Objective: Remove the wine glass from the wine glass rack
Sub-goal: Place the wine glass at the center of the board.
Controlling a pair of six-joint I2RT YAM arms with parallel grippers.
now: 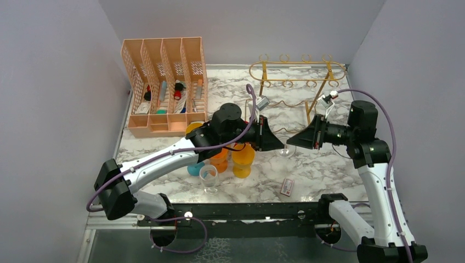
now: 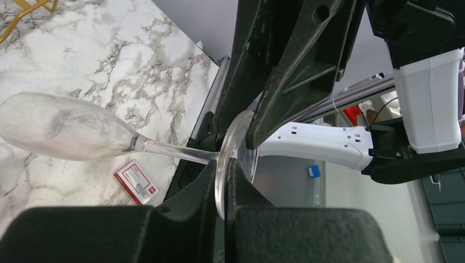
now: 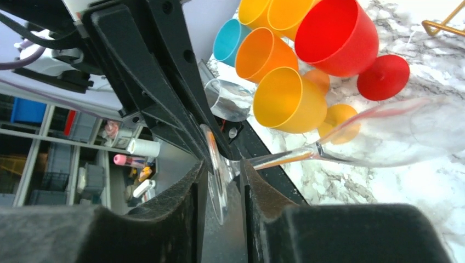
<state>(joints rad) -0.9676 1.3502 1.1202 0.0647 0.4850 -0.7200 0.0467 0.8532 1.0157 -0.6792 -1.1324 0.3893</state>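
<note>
The clear wine glass [image 1: 285, 152] is off the gold wire wine glass rack [image 1: 299, 74] and hangs upside down over the marble table, between my two grippers. My left gripper [image 1: 278, 143] is shut on the glass's round foot [image 2: 233, 139]; the bowl [image 2: 60, 129] points down, toward the table. My right gripper [image 1: 291, 142] faces it from the right. Its fingers [image 3: 255, 186] straddle the same foot [image 3: 215, 170] with a visible gap on either side, so it is open. The bowl shows in the right wrist view [image 3: 406, 137].
A peach lattice file organiser [image 1: 164, 87] stands back left. Coloured plastic goblets [image 1: 243, 159] and a clear cup [image 1: 209, 178] cluster under my left arm. A small red-and-white card [image 1: 287, 187] lies near the front edge. Grey walls close in both sides.
</note>
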